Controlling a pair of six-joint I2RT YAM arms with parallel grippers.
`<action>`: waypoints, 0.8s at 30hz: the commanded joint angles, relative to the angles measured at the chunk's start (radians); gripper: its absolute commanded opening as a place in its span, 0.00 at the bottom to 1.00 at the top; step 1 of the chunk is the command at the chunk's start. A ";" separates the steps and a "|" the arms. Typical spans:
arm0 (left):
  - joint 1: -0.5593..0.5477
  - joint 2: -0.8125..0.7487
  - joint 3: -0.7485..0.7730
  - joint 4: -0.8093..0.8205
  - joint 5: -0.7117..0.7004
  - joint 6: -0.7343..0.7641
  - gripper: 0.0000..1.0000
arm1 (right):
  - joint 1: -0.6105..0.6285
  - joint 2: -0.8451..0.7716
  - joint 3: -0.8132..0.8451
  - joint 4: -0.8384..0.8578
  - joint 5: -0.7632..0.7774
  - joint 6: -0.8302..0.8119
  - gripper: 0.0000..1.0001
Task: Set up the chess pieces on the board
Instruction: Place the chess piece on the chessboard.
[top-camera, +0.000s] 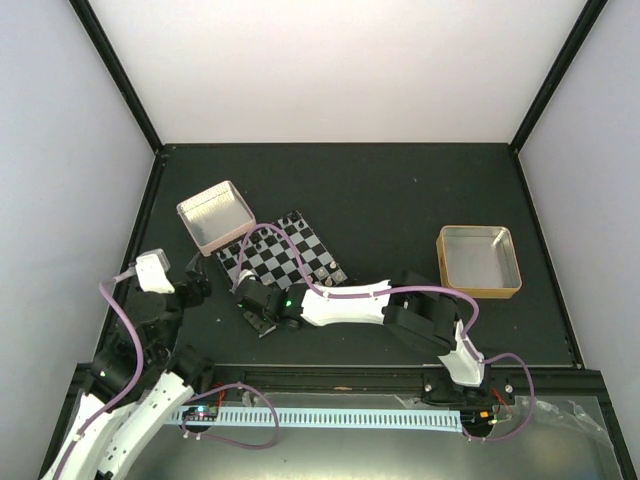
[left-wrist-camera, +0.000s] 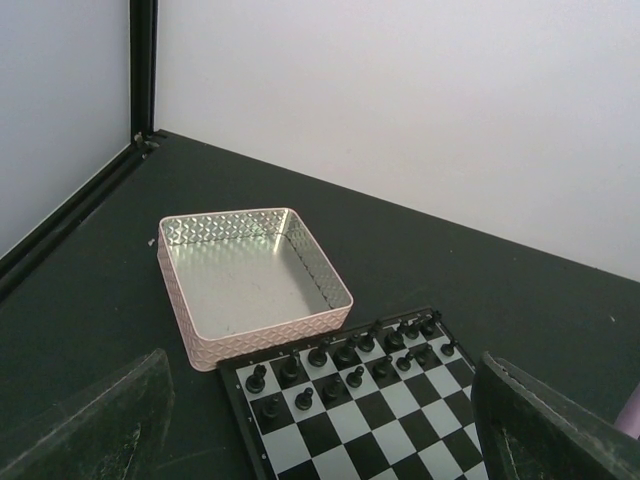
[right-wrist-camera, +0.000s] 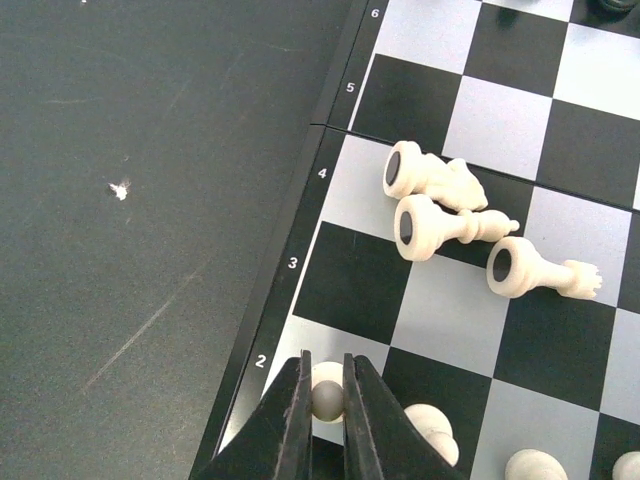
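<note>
Top view: the right gripper (top-camera: 262, 312) is over the 7 o'clock corner of the small black-and-grey checkered chessboard (top-camera: 283, 258). The left gripper (top-camera: 195, 282) hangs off-board at 9 o'clock, farther from the pieces.

Left wrist: its jaws stand wide and empty.

Right wrist: narrow jaws pinch the round head of an upright cream-white pawn (right-wrist-camera: 327, 398) on rank two. Three toppled cream-white chess pieces (right-wrist-camera: 450, 228) lie at 3 o'clock, long axes roughly 9-to-3.

Cream pawn (right-wrist-camera: 327, 381) half hidden between right claw (right-wrist-camera: 326, 362) fingers; bottom-edge cream pieces (right-wrist-camera: 530, 466) cropped.
</note>
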 joint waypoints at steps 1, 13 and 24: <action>0.000 0.016 0.013 -0.014 -0.016 -0.006 0.83 | 0.005 0.024 0.022 0.002 -0.005 -0.006 0.12; -0.001 0.017 0.012 -0.014 -0.014 -0.007 0.84 | 0.005 0.040 0.027 -0.015 -0.016 0.007 0.19; -0.001 0.060 0.011 0.007 0.048 0.005 0.87 | 0.003 -0.143 0.003 0.008 0.010 0.047 0.40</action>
